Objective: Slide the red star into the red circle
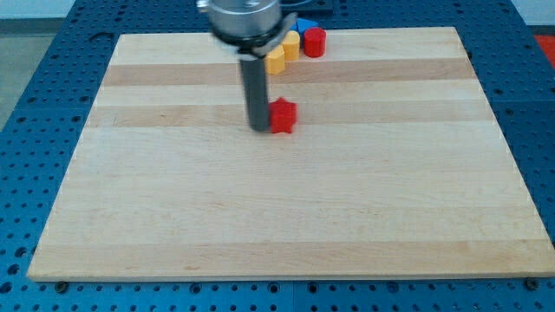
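1. Pincer: none is fitted, so no jaw state can be given. Only a rod is carried; my tip (260,128) is set on the counter (286,217), touching or just beside the view's-left side of the red star (283,115).
2. Red star: located in the upper middle of the counter, nearer the top edge than the bottom, well apart from both side edges.
3. Red circle (314,42): seated at the top edge, right of centre, up and to the view's right of the star.
4. Risk: contact is on the star's left flank, so a straight push is judged likely to send it rightward, below the circle. An off-centre push could spin the star off my tip.
5. Obstacles: two yellow blocks (283,54) are stood just left of the circle, shapes unclear, with a blue block (305,26) partly hidden behind them. A steep upward path could clip the yellow ones.
6. The rod hides part of the contact point; actual touch cannot be confirmed.
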